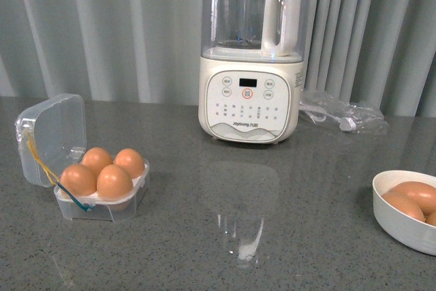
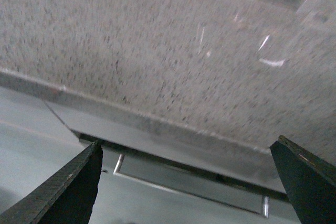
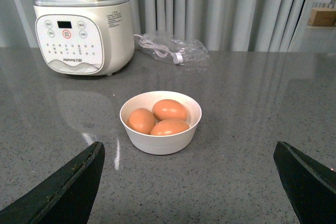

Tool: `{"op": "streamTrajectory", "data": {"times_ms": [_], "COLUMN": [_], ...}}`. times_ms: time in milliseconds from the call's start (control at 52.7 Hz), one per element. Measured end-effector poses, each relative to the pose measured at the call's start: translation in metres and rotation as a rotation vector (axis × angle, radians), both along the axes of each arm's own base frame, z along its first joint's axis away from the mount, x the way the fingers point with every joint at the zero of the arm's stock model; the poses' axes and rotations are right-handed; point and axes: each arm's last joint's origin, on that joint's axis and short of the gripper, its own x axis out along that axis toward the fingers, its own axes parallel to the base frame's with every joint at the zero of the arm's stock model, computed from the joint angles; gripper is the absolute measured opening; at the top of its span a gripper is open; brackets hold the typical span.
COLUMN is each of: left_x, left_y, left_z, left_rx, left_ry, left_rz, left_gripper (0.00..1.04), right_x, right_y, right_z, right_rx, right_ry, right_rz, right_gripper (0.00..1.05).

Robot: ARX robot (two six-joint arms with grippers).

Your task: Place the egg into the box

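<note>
Box [image 1: 102,210] lid open, all four cups filled with eggs [image 1: 114,180] — left gripper [image 2: 188,145] and right gripper [image 3: 189,148] both spread wide, holding nothing
Box sits at the table's [image 1: 272,243] left, three more eggs [image 3: 169,109] in white bowl [image 3: 157,144] at right, blender [image 1: 250,103] at the back between them; left gripper is over the table edge near the box, right gripper faces the bowl

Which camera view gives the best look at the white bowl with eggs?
The right wrist view: the whole white bowl sits mid-picture, with three brown eggs countable inside. The front view cuts the bowl off at the picture's right edge. The left wrist view does not show it.
</note>
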Motion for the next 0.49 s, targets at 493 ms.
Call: {"op": "streamTrajectory", "data": {"times_ms": [493], "left_x": [0.123], "left_y": [0.021], "left_z": [0.074], "left_rx": [0.118], "left_ry": [-0.198], "left_rz": [0.023], "left_gripper": [0.98], "right_x": [0.000], "right_y": [0.000], "right_z": [0.000], "right_rx": [0.000], "right_ry": [0.000], "right_rz": [0.000], "right_gripper": [0.97]}}
